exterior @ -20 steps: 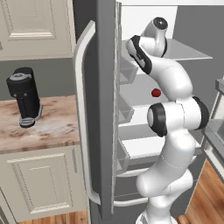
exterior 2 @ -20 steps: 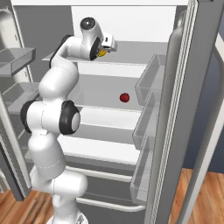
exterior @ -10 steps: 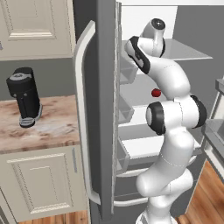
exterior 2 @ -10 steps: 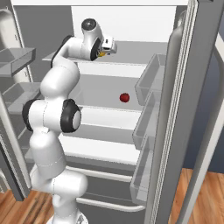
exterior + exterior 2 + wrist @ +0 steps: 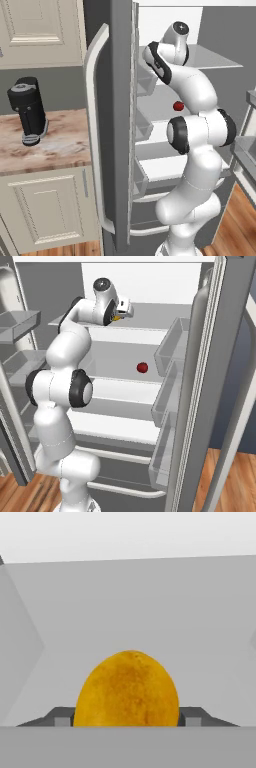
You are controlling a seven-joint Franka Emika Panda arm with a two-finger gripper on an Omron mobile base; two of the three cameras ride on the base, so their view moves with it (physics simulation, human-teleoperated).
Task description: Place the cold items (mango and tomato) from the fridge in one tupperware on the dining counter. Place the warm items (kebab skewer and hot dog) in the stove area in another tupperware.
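A mottled yellow-orange mango [image 5: 127,690] is seen against pale grey fridge [image 5: 150,286] walls. A small dark red tomato [image 5: 142,367] is set off by white shelves. Beige-pink marbling is shown on the counter [image 5: 55,145], topped by a black appliance [image 5: 29,111].

Arm raised, end effector [image 5: 121,310] level, fingers close against the mango's sides

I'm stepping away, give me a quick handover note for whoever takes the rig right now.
Gripper: reached onto the fridge's upper shelf, fingers either side of the mango; a firm grip isn't confirmed.
Tomato: on the shelf below, untouched.
Done: fridge open, arm at the mango.
Left: lift the mango, fetch the tomato, put both in a tupperware on the dining counter; then the warm items.
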